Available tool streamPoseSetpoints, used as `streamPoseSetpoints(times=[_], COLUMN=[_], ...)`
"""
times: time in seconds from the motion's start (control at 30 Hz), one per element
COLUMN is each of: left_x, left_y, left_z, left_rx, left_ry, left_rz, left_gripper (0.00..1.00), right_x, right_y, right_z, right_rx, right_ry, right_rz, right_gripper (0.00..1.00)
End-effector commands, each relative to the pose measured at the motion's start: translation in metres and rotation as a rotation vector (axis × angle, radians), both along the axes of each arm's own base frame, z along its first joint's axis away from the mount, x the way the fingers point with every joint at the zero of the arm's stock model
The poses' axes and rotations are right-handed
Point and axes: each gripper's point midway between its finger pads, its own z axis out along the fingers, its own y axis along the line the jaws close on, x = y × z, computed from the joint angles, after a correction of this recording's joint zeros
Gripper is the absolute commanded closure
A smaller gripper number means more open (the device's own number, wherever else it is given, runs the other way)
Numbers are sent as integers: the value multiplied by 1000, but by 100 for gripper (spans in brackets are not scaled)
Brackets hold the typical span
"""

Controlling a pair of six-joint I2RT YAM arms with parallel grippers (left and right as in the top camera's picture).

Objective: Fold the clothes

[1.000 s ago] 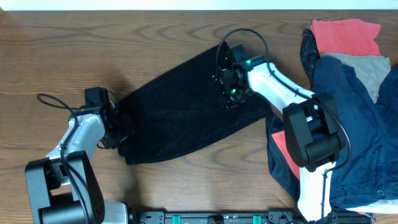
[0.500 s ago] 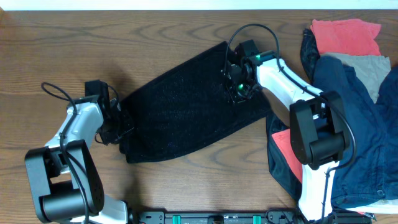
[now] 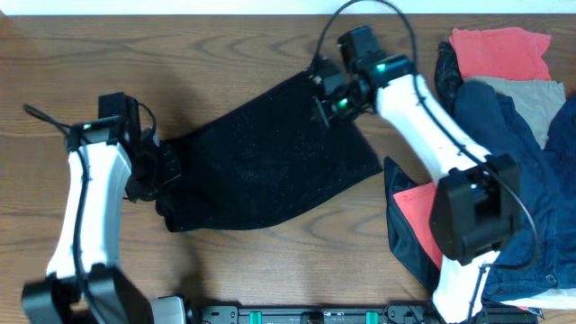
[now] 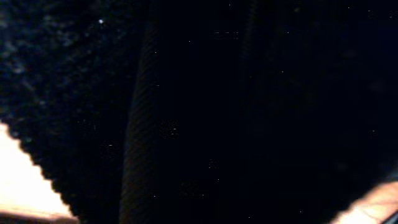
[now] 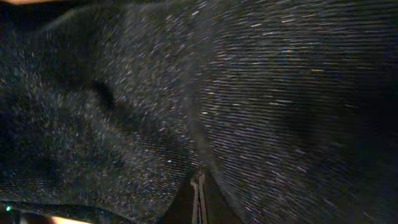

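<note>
Two arms work 1 black garment (image 3: 270, 157) in the overhead view; it lies flat-ish at mid table (image 3: 90, 54), a slanted trapezoid running from lower left up to upper right. Left gripper (image 3: 165, 169) sits at the garment's left edge, touching the cloth. Right gripper (image 3: 326, 97) is above the upper right corner, and the cloth looks bunched there. At the table's right side is 1 heap, apart from the black piece: 1 red cloth (image 3: 499, 49) at the top, 1 grey cloth (image 3: 522, 94) just below it, 1 navy garment (image 3: 513, 180) spread under both, plus 1 more reddish patch (image 3: 417, 209) at the heap's left edge. Left wrist view: nearly all dark, with black fuzzy cloth (image 4: 74, 68) filling the frame and 1 ribbed band running top to bottom left of centre. There are 2 pale slivers, 1 in each lower corner, and the cloth edge at lower left looks jagged. Fingers aren't made out, so I can't tell whether that gripper is clamped or apart. Right wrist view: speckled black cloth (image 5: 261, 93) fills the frame, with 1 crease rising from the bottom centre. The right gripper (image 5: 198, 190) has both tips pressed together w/ only a thin seam between, above the garment.
</note>
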Motion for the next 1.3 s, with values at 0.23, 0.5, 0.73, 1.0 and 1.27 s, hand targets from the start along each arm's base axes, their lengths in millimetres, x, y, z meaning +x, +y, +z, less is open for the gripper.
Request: streamPoseSetpoints(times=[0.23,0.5,0.73,1.0,1.27], left_x=[-2,3,5,7,9], left_y=[-6,-18,-18,-17,-18], left_z=[45,76,77,78,79], left_rx=[2,-54,-53,-51,-51], left_ry=[-160,-263,-274,-282,-291], left_rz=[-24,-37,-38,-39,-44], left_gripper=[94,94,94,94,94], right_x=[-101,-138,-108,-5,20], right_y=[120,175,181,85,-28], right_z=[-65,-119,-98,-6,-38], right_rx=[25,-2,-22,-167,-320], right_ry=[150,129,-22,-225,-43], right_rz=[308,362,330,54,-134], right_gripper=[97,97,93,91,96])
